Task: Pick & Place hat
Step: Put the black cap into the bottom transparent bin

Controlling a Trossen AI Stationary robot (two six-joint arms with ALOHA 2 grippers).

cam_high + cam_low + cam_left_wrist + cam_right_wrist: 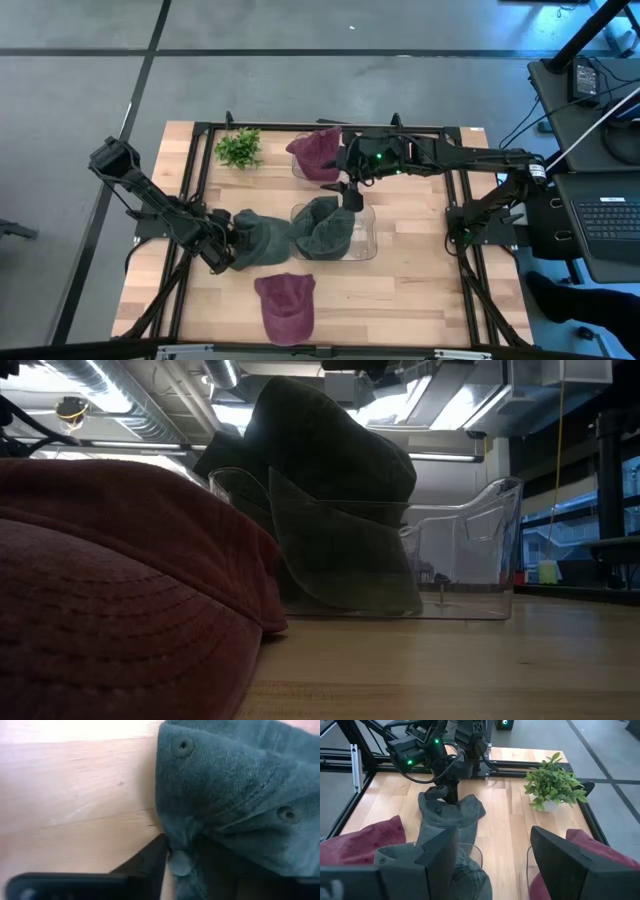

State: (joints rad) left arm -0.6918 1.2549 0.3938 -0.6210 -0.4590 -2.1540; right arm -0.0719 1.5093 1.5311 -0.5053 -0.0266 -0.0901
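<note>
A dark green hat lies on the wooden table left of centre; my left gripper is shut on its left end. A second dark green hat sits in a clear bin at the centre, its brim showing through the bin's front wall in the low view. My right gripper hovers open well above that bin's far edge, its fingers spread over the hat. A maroon hat lies on the table near the front edge. Another maroon hat sits in a far clear bin. My left gripper pinches the green hat's crown by its top button between its two fingers. The fingers come slanting down from the table's left side. The hat lies on the table, and its cloth is bunched into folds at the fingers.
A small potted plant stands at the far left of the table. A black frame runs around the table's edges. The near maroon hat fills the left of the low view. Bare wood lies at the front right.
</note>
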